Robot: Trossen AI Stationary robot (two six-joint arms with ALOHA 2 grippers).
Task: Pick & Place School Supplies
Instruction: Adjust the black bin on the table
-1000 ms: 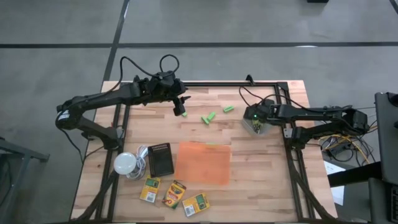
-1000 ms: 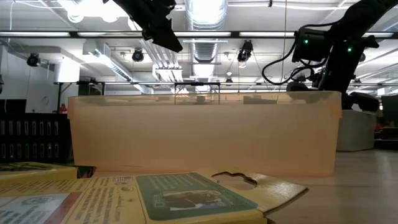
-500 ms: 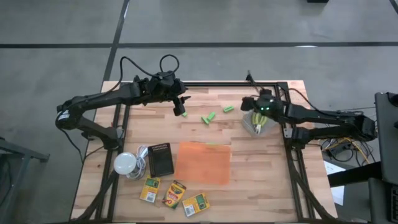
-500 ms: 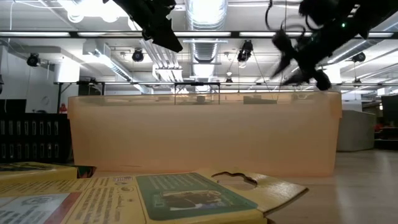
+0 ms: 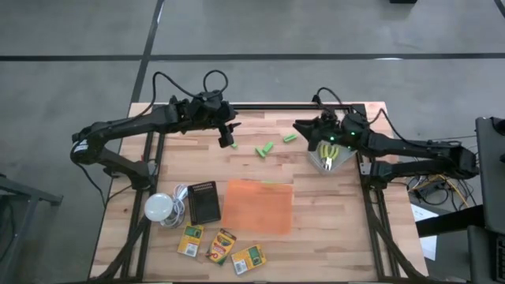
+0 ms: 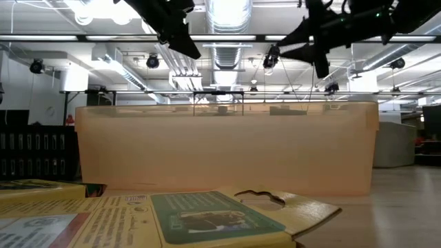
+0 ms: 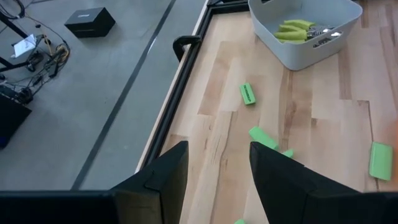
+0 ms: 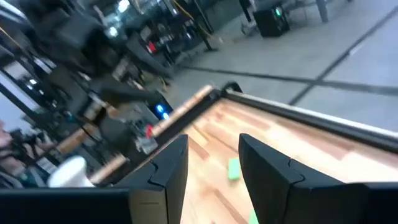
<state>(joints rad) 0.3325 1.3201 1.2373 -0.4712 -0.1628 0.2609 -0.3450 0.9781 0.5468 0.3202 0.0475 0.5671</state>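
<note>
My left gripper (image 5: 228,136) (image 7: 217,149) hovers open over the far left of the table with nothing between its fingers. One green block (image 5: 233,144) lies just below it. Three more green blocks (image 5: 264,149) (image 5: 290,138) (image 7: 247,94) lie on the wood toward the right. A grey bin (image 5: 327,156) (image 7: 305,34) at the far right holds yellow-handled pliers (image 7: 298,28). My right gripper (image 5: 301,128) (image 8: 213,140) is raised beside the bin, level, pointing toward the table's left, open and empty. Three crayon boxes (image 5: 222,247) lie at the near edge.
An orange translucent tray (image 5: 258,207) (image 6: 227,148) stands in the table's middle near side. A white bulb with cord (image 5: 160,207) and a black box (image 5: 205,201) lie to its left. A black frame rail (image 7: 180,93) runs along the far and side edges.
My right gripper has risen from over the grey bin and tipped from pointing down to about level, now pointing toward the table's left. The yellow-handled pliers stay in the bin. My left arm has kept still.
</note>
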